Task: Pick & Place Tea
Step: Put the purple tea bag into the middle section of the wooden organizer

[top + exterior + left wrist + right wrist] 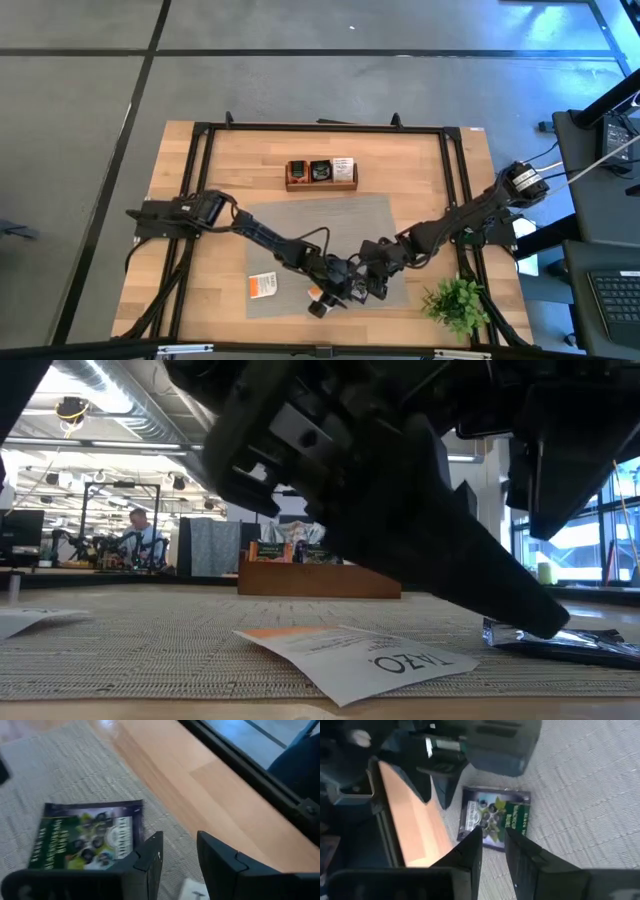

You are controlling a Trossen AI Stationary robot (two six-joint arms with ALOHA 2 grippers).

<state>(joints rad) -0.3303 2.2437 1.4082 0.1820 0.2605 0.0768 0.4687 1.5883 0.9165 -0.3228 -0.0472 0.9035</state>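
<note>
Found at the front edge of the table, on the grey mat: at least three sachets lying loose and not yet put away, namely a white-and-orange sachet toward the front-left corner, a printed white sachet close to the edge, and a dark sachet with green print just beside it. Noted a small plant at the front-right corner, apart from the work. Observed both arms converging low over the dark sachet. Recorded the left gripper with fingers parted and nothing between them, poised just beside that sachet. Recorded the right gripper directly above it, fingers set to a narrow gap and apparently empty; could not confirm from these angles whether the tips touch the foil. Seen by the far edge: the wooden tray, with sachets already standing in its compartments. Judged part done, with the loose sachets outstanding and no pick secured at present.
</note>
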